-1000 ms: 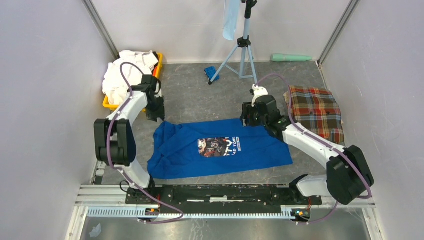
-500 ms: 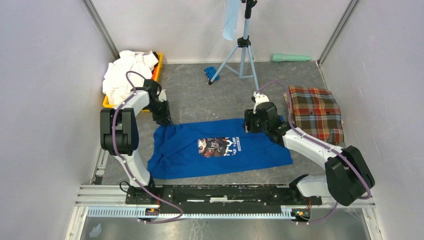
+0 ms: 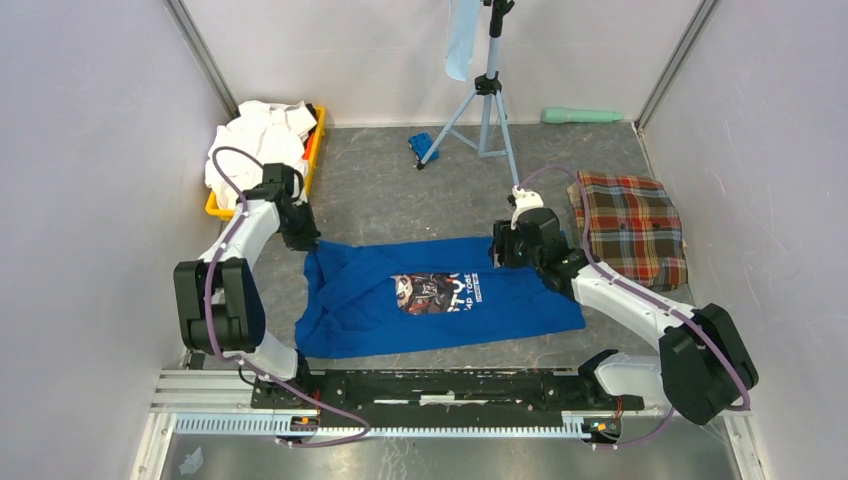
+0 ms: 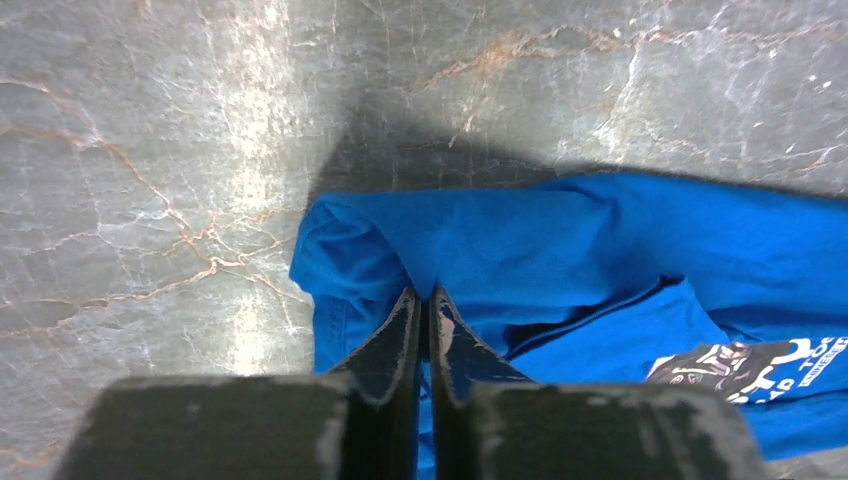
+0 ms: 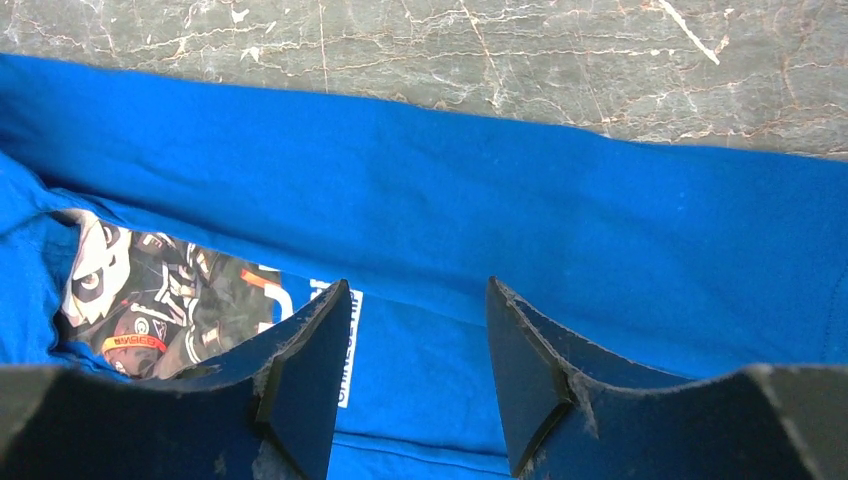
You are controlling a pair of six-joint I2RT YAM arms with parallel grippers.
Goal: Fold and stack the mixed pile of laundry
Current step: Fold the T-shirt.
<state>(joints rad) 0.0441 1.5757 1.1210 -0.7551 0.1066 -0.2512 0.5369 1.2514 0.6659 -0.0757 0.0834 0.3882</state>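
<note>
The royal-blue T-shirt [image 3: 520,300] is spread flat on the grey table [image 3: 400,200] in the middle of the top view, with its chest graphic [image 3: 440,293] turned up and its upper left corner bunched into folds.

At that corner the left gripper [image 3: 302,238] is set. In the left wrist view its fingers [image 4: 390,340] are pressed together, and the blue cloth is puckered up to their tips, so a fold of the shirt appears to be pinched between them.

The right gripper [image 3: 505,252] is placed at the shirt's upper edge, right of centre. In the right wrist view its fingers [image 5: 310,360] are held well apart above the blue cloth, beside the graphic, and nothing is gripped between them.

The white shirts [image 3: 250,140] are heaped in a yellow bin [image 3: 316,135] at the upper left of the frame. The plaid cloth [image 3: 630,225] is laid flat at the right, apart from the T-shirt.

At the back a tripod [image 3: 488,95] is seen with a pale-blue cloth [image 3: 462,40] hung from it. A small bright-blue object [image 3: 422,145] lies by one of its legs, and a mint-green cylinder [image 3: 582,115] is seen against the rear wall.
</note>
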